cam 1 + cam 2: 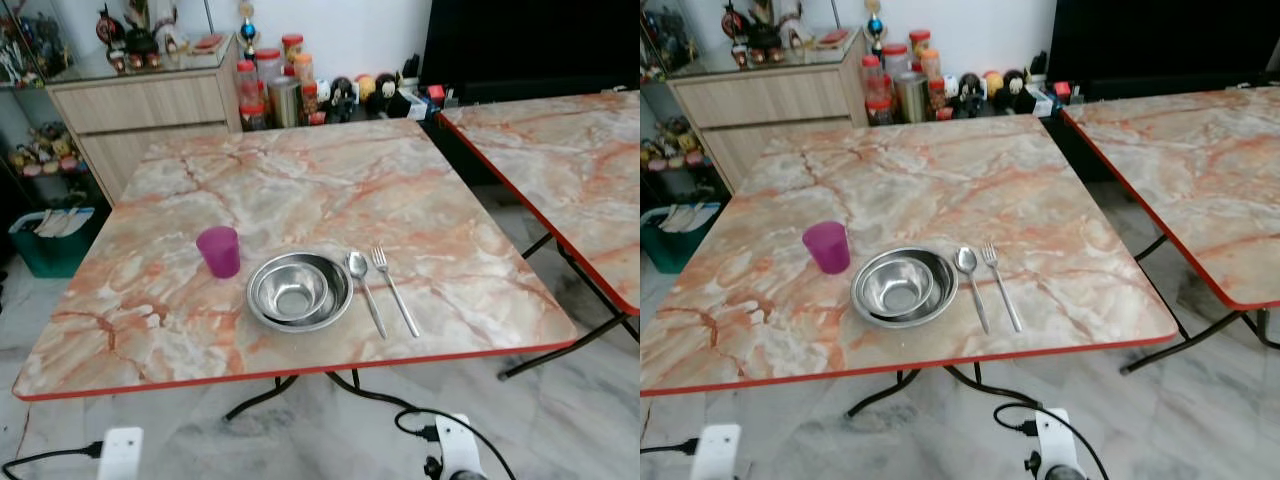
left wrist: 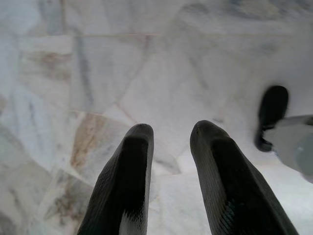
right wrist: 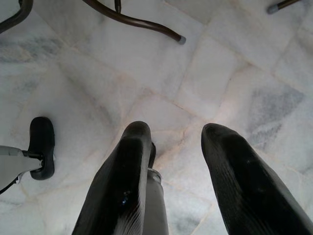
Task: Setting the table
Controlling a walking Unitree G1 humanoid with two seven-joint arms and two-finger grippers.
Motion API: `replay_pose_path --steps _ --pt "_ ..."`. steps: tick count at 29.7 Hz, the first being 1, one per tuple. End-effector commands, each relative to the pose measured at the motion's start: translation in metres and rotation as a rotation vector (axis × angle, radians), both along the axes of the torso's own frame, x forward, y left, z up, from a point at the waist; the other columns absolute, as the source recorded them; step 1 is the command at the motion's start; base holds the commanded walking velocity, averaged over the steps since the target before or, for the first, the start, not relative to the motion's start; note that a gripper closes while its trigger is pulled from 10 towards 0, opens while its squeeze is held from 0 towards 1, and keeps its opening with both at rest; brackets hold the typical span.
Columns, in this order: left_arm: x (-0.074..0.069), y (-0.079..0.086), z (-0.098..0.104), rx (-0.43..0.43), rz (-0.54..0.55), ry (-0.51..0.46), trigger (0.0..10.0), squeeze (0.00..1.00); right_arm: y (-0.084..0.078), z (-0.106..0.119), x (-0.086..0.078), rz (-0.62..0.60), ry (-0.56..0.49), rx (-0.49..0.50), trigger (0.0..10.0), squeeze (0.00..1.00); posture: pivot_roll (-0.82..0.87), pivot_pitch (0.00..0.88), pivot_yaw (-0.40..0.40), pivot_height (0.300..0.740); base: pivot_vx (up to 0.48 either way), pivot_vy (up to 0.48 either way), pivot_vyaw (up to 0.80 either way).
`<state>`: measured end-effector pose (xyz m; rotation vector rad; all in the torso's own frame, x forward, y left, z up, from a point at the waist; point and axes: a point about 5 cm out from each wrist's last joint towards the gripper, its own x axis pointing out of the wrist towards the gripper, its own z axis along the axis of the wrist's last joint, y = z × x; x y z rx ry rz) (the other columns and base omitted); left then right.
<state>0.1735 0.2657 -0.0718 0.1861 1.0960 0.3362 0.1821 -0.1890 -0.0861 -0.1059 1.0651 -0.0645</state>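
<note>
On the marble-patterned table (image 1: 300, 190), near its front edge, a steel bowl (image 1: 298, 290) rests inside a steel plate. A purple cup (image 1: 219, 250) stands to its left. To its right lie a spoon (image 1: 364, 290) and a fork (image 1: 394, 288), side by side. My left gripper (image 2: 168, 134) hangs low over the floor tiles, open with nothing between its fingers. Likewise my right gripper (image 3: 176, 132) hangs over the tiles, open and holding nothing.
A second marble table (image 1: 570, 170) stands close on the right. Behind the table are a wooden cabinet (image 1: 140, 110) and jars and figurines (image 1: 300, 85) on a low stand. A green bin (image 1: 55, 240) sits at far left. Black table legs (image 3: 137, 22) and cables (image 1: 400, 405) cross the floor.
</note>
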Motion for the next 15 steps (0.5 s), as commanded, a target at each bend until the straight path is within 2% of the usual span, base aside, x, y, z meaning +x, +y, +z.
replay_pose_path --steps 1,8,10,14,15 --pt "0.005 -0.001 0.002 0.005 -0.030 -0.004 10.0 0.00 0.002 0.002 0.005 -0.015 -0.016 0.012 10.0 0.00 0.09 0.000 0.047 0.740 0.000 0.000 0.00" --pt "0.008 -0.013 -0.001 -0.025 -0.054 -0.028 10.0 0.00 0.001 0.003 0.006 -0.006 -0.013 0.009 10.0 0.00 0.09 0.000 0.042 0.740 0.000 0.000 0.00" --pt "0.013 -0.021 0.000 -0.051 -0.077 -0.062 10.0 0.00 0.001 0.003 0.006 0.005 -0.015 0.015 10.0 0.00 0.09 0.000 0.042 0.740 0.000 0.000 0.00" --pt "0.016 -0.025 0.000 -0.063 -0.096 -0.076 10.0 0.00 0.001 0.003 0.007 0.023 -0.017 0.004 10.0 0.00 0.09 0.000 0.042 0.740 0.000 0.000 0.00" --pt "0.018 -0.031 0.000 -0.072 -0.103 -0.079 10.0 0.00 0.001 0.003 0.007 0.033 -0.010 0.004 10.0 0.00 0.09 0.000 0.038 0.740 0.000 0.000 0.80"
